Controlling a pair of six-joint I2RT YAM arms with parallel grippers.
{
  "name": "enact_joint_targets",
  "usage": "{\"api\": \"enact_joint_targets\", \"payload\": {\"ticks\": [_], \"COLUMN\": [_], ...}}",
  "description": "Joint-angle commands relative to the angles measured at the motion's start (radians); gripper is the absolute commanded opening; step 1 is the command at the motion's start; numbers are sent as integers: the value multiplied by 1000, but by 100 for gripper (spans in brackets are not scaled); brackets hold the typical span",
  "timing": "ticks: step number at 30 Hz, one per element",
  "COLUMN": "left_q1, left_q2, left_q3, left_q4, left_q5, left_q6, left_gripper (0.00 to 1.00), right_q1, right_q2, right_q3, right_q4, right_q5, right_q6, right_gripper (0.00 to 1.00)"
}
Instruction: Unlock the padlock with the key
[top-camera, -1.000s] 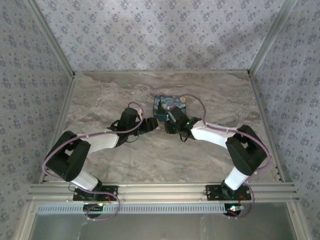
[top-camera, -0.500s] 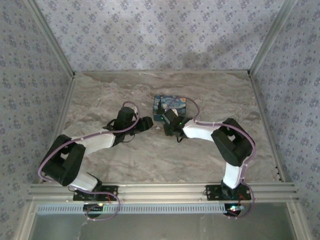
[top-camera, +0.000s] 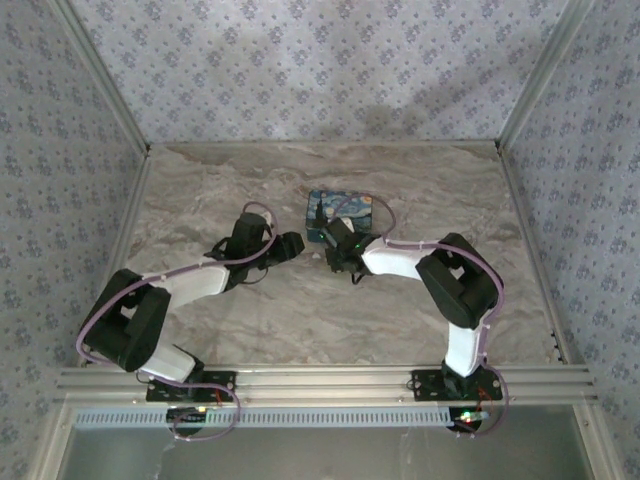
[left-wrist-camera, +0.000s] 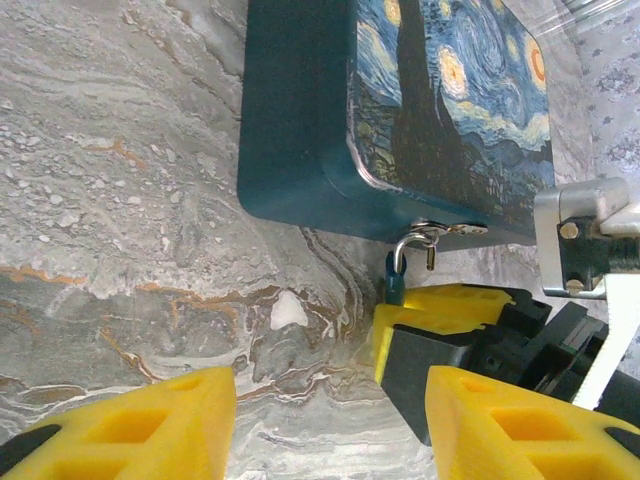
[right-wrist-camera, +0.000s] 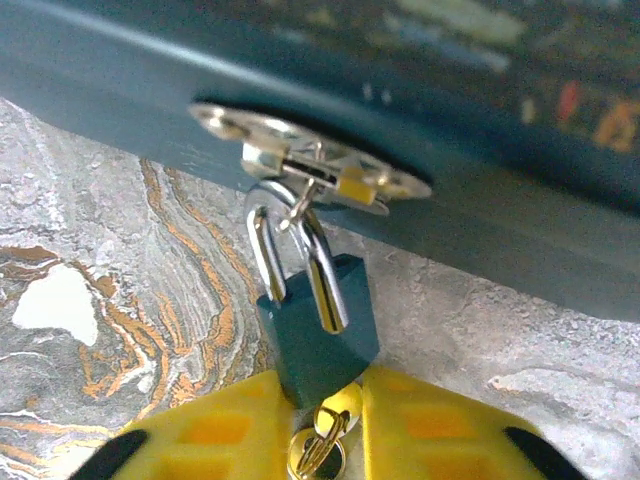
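Up close, the right claw (right-wrist-camera: 322, 412) is closing on the bottom of the padlock (right-wrist-camera: 318, 335). The padlock is hanging from the shiny latch (right-wrist-camera: 310, 170) on the side of the blue box (left-wrist-camera: 300, 150). The left claw (left-wrist-camera: 330, 425) is hovering just beside it, fingers half open.

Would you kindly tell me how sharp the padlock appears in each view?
Right wrist: the padlock is sharp, the key between the fingers slightly soft, the box behind out of focus. Left wrist: crisp throughout, padlock small but clear. Top external: padlock too small to resolve.
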Motion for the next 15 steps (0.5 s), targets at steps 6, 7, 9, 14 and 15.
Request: {"api": "enact_joint_targets", "payload": {"ticks": [6,7,9,14,15], "left_q1": [22,25,32,51,54], "left_q2": [16,21,37,85,99], "left_q3": [70,75,93,147,159], "left_q4": [-36,-36,-36,-34,-35], "left_q5": [-7,-10,-20,-41,-45], "left_q6": [44,49,55,71,75], "left_gripper": [53,53,53,53,53], "right_q1": [23,25,31,46,50], "right_q2": [-53,-58,-64,-88,-97], "right_q3": [-48,-50,-50,-51,-52], "right_q4": [-63,-66,-78,-87,-87], "right_q5": [0,-2,-2,-18,-23], "right_q6": [-25,-34,-53,-124,-146], "right_gripper": [14,11,4,0,0]}}
